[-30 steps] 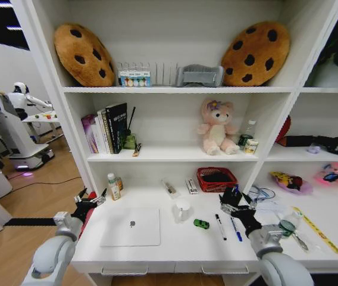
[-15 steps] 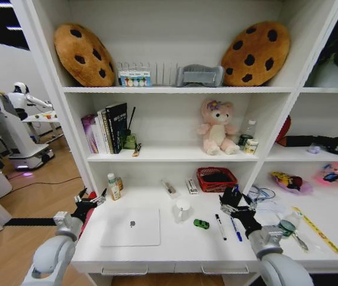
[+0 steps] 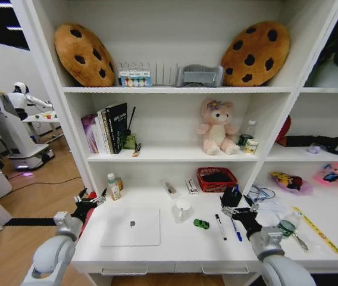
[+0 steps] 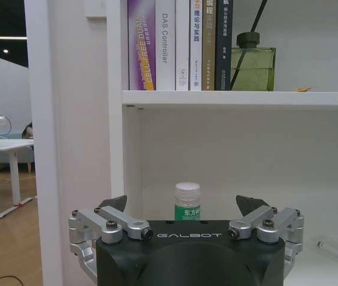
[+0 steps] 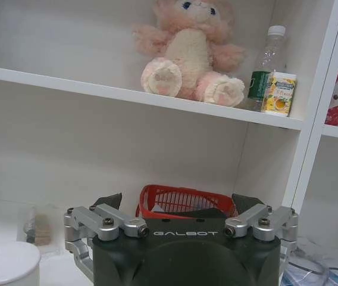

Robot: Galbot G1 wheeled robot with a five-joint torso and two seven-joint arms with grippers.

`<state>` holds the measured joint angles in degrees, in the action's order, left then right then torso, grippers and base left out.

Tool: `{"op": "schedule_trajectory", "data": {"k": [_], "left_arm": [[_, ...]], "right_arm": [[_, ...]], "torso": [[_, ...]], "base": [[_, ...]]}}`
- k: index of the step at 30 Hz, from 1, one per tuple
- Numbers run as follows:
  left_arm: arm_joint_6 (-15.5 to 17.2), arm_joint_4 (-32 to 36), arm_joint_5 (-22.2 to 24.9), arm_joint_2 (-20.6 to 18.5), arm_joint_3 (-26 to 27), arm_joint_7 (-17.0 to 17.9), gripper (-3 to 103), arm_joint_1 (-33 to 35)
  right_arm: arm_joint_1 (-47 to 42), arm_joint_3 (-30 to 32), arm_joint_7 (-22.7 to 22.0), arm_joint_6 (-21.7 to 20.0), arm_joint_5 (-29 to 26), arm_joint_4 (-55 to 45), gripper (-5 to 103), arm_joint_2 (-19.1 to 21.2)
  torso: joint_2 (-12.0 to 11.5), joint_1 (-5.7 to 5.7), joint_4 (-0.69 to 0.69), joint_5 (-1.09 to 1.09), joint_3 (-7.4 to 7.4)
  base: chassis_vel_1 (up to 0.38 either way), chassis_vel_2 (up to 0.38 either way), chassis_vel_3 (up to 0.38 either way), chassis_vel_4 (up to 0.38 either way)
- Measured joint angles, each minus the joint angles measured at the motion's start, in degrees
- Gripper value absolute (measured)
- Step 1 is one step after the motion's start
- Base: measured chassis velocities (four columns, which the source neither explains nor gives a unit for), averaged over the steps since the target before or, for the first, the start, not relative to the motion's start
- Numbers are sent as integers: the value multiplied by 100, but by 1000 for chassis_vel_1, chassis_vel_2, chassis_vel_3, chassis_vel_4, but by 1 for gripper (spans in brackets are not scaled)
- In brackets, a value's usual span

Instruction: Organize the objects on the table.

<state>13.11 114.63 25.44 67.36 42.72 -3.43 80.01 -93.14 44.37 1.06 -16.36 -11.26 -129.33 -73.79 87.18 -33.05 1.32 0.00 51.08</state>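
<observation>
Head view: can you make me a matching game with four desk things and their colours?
Things:
1. flat metal laptop
2. tiny toy car
3. mesh plastic basket
4. long thin ruler

Colours:
A. red
B. yellow
C. silver
D. green

Pairs: 1-C, 2-D, 3-A, 4-B

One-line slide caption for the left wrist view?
Open left gripper facing the small green-labelled bottle on the white desk, books shelved above.
</observation>
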Motion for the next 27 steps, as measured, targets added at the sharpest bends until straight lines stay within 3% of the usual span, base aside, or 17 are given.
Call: {"op": "schedule_trajectory", "data": {"k": [27], "left_arm": [[-3,-1,0,0,0,-5,100,-1]], "right_arm": [[-79,32,5,-8,-26,-59,100,14]], "torso": [[1,0,0,0,0]], "base": [[61,-70,-71,71]]}}
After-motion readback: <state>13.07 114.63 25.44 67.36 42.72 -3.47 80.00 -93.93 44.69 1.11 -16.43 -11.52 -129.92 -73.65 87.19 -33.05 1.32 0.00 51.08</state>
